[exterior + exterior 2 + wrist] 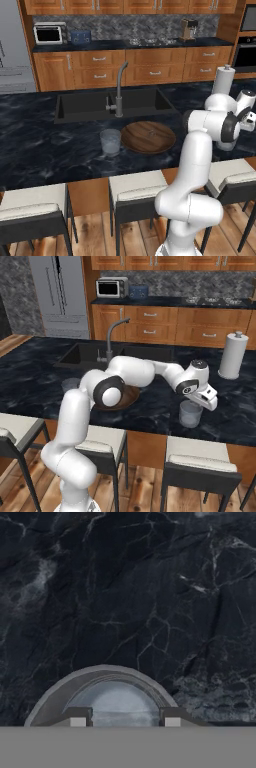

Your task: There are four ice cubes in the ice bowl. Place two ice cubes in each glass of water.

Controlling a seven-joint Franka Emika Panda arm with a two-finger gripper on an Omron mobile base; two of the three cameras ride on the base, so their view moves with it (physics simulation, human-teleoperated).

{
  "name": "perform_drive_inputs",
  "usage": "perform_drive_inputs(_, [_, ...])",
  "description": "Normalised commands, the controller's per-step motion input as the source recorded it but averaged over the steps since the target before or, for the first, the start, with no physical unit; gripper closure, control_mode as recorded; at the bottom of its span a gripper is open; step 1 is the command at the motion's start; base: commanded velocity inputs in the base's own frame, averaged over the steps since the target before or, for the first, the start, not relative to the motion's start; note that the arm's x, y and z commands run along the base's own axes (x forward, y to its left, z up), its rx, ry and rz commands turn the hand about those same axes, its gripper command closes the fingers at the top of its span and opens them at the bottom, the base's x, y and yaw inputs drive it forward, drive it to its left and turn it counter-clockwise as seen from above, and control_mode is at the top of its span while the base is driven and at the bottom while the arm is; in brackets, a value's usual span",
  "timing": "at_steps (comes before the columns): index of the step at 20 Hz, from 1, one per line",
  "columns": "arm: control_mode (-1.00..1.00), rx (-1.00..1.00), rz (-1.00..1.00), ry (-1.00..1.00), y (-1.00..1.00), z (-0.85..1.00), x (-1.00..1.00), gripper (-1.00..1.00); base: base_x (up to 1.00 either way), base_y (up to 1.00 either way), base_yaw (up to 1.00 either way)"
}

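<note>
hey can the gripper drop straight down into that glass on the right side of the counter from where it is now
Probably yes. The gripper hangs right above the glass of water, whose open mouth shows between its fingertips in the hand view. Nothing lies between them.

A kitchen: sink, oven, wood cabinets, marble island counter

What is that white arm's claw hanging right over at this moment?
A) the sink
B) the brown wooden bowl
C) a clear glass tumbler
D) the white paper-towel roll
C. The claw hangs directly above a short, clear, pale blue-grey glass tumbler on the dark marble counter, and the hand view looks straight down into its rim between the two fingertips.
</note>
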Motion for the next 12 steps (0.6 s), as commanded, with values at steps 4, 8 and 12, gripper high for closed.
perform_drive_inputs(4, [-1.0,0.0,-0.04,-0.01,0.0,-0.01,0.0,1.0,0.0,0.0,0.0])
perform_drive_inputs(8, [-1.0,0.0,-0.04,-0.01,0.02,0.0,0.0,1.0,0.0,0.0,0.0])
perform_drive_inputs(12, [-1.0,0.0,-0.03,0.0,0.09,0.0,0.02,-1.0,0.0,0.0,0.0])
